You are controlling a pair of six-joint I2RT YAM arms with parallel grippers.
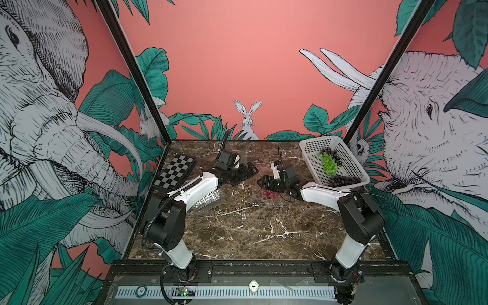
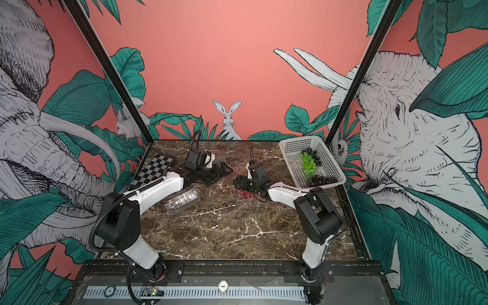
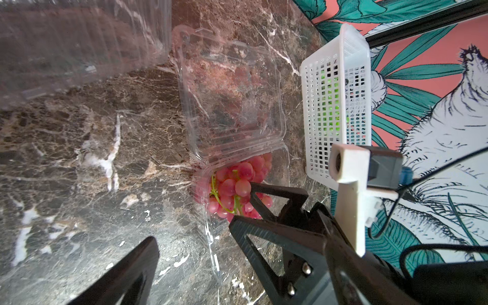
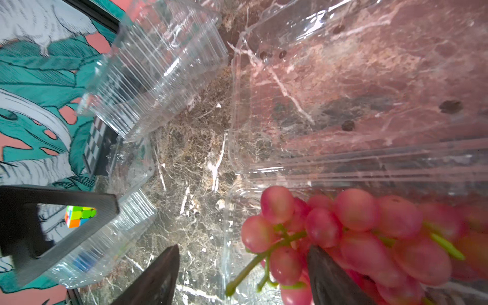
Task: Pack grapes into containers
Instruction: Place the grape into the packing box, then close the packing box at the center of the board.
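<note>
In a top view: left gripper (image 1: pixel 245 174) fully spread, empty; right gripper (image 1: pixel 264 182) over red grapes (image 1: pixel 269 195). Left wrist: right fingers (image 3: pixel 269 225) wide, gripping nothing, bunch at their tips in open clamshell (image 3: pixel 232 100). Right wrist: we rate bunch soft, slick; grip stem (image 4: pixel 266 254) btw. fingers.

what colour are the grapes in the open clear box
The grapes are pinkish red, which shows most clearly up close in the right wrist view.
</note>
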